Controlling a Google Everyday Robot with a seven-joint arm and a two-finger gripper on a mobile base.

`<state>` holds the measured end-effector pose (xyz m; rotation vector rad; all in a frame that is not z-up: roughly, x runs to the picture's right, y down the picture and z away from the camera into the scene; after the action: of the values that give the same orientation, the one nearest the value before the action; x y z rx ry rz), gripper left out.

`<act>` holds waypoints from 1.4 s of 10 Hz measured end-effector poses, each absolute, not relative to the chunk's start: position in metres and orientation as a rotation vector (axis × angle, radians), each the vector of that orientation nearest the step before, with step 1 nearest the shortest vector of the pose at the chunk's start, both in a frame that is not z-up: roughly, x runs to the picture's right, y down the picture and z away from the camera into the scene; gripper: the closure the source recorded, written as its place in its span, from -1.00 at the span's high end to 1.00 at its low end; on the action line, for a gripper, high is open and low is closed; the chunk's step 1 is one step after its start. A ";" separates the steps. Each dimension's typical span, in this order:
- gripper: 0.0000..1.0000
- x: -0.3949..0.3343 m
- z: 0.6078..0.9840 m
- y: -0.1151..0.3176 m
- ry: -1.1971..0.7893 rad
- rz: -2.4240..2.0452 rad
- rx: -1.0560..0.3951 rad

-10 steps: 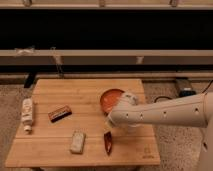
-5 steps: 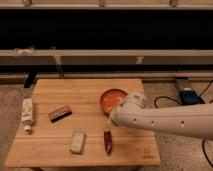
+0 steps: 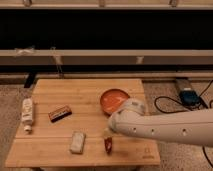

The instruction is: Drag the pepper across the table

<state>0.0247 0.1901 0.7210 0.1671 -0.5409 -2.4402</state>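
Pepper (image 3: 108,145) lies near the front edge of the surface (image 3: 45,154), right of middle. My pincer (image 3: 106,133) sits well above it, mostly hidden by the white arm (image 3: 160,127); apart or together, I cannot tell. A pale packet (image 3: 77,142) lies to the left. Farther back are a brown bar (image 3: 60,113), a white bottle (image 3: 27,114) at the left edge, and an orange-red bowl (image 3: 114,100).

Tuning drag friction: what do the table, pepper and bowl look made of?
Table: light wood, plank seams visible, matte look. Pepper: dark red and slim; whether it is real or plastic cannot be told. Bowl: uniform orange-red, probably plastic, possibly glazed ceramic. Gripper sits well above the pepper, near the table's front edge, at the tip of the white arm.
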 end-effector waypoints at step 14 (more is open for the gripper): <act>0.60 0.011 0.831 0.218 -0.763 -2.325 -0.004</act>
<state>0.0107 0.2176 0.8306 -0.0038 -0.7629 -2.3246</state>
